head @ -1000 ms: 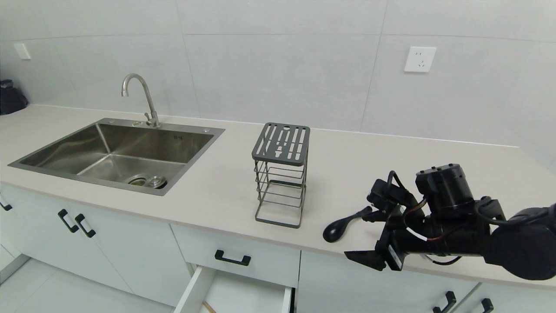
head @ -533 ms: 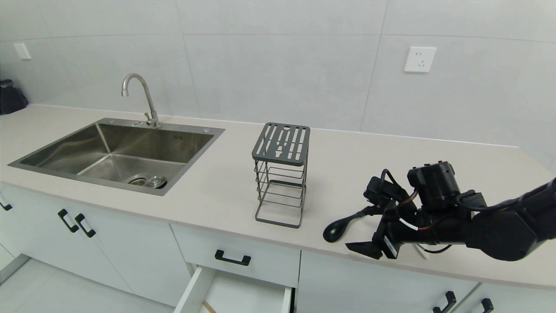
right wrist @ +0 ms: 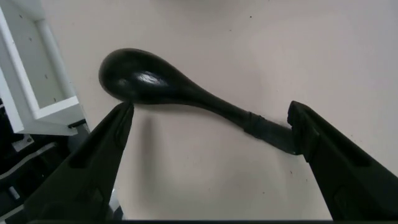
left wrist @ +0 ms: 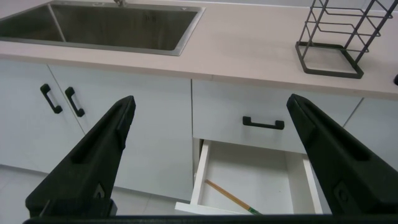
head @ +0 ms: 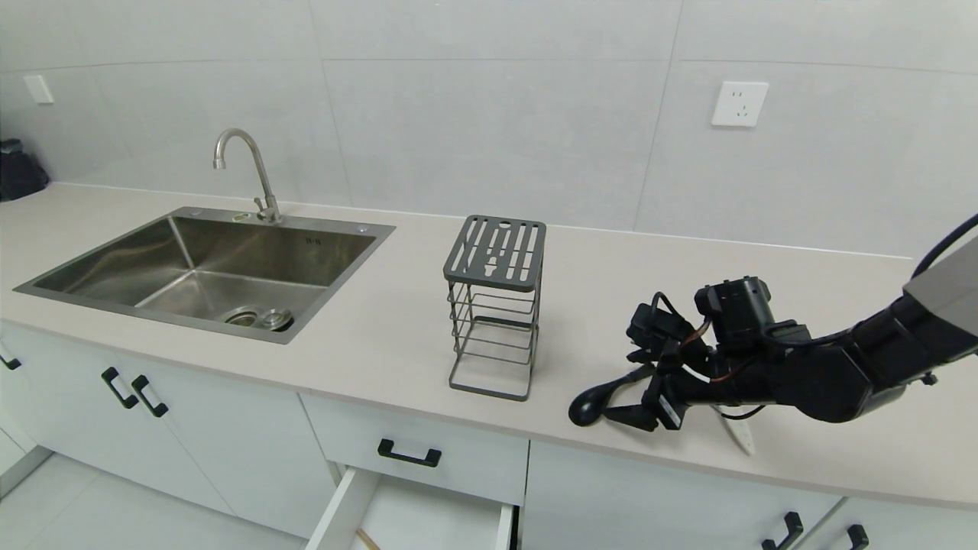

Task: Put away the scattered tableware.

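A black spoon [head: 590, 405] lies on the beige counter [head: 382, 336] near its front edge, bowl toward the rack. In the right wrist view the spoon [right wrist: 155, 84] lies flat, its handle running between my fingers. My right gripper [head: 625, 391] [right wrist: 210, 111] is open, low over the handle, one finger on each side and not closed on it. A white utensil [head: 738, 437] lies on the counter under my right arm. My left gripper [left wrist: 208, 104] is open and holds nothing, hanging in front of the cabinets above the pulled-out drawer [left wrist: 249, 177].
A dark wire rack [head: 495, 305] stands mid-counter, left of the spoon. A steel sink [head: 206, 267] with a faucet [head: 244, 172] is at the left. The open drawer [head: 428, 519] below the counter holds a chopstick [left wrist: 227, 195].
My right arm has moved forward and to the left, lowering the open gripper from the counter's edge onto the spoon's handle. The spoon has stayed in place.
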Controlling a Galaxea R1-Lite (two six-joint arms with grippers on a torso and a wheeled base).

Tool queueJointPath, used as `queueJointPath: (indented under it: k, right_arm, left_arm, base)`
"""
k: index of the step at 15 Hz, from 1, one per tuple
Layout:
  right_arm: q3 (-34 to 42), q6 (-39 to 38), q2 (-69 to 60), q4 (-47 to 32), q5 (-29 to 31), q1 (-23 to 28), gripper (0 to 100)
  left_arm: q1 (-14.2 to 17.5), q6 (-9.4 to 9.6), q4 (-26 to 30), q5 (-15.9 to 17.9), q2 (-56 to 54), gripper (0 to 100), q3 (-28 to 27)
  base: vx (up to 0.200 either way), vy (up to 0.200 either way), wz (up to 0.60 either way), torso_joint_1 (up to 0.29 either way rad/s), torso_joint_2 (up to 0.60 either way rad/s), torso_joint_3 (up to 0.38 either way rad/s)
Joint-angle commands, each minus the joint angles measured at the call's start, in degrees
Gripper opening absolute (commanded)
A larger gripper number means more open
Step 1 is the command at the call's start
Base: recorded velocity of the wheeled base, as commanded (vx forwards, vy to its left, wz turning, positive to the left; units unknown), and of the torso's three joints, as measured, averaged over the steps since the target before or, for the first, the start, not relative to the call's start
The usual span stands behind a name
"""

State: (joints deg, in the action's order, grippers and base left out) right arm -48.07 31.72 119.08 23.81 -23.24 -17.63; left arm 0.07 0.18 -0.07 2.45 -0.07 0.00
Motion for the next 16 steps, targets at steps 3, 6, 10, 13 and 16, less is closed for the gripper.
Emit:
queueJointPath:
  k: [3,6,10,13,16]
  right_arm:
    - [-2.6,-0.1,3.8,0.1,-0.2,-0.4,100]
    - [-5.7,-0.4,6.6,0.1,-0.2,-0.2,100]
    - [-7.0,-1.9,8.7,0.9,-1.5,-0.2,100]
    - [-6.4,-3.3,10.2,4.2,-3.1,-0.4,0]
    - [-5.8,-3.3,10.1,4.7,-2.8,-0.2,0]
  left_arm:
    - [0.0,-0.01,0.0,0.0,0.1,100,0.0]
    - [0.0,-0.01,0.0,0.0,0.1,100,0.0]
    - [0.0,-0.01,0.0,0.0,0.1,100,0.0]
    - [0.0,-0.01,0.0,0.0,0.1,100,0.0]
    - [0.0,-0.01,0.0,0.0,0.1,100,0.0]
  base:
    - [0.0,0.0,0.0,0.001,0.0,0.02]
    - [0.0,0.0,0.0,0.0,0.0,0.0]
    - [0.0,0.0,0.0,0.0,0.0,0.0]
    - [0.0,0.0,0.0,0.0,0.0,0.0]
    - [0.0,0.0,0.0,0.0,0.0,0.0]
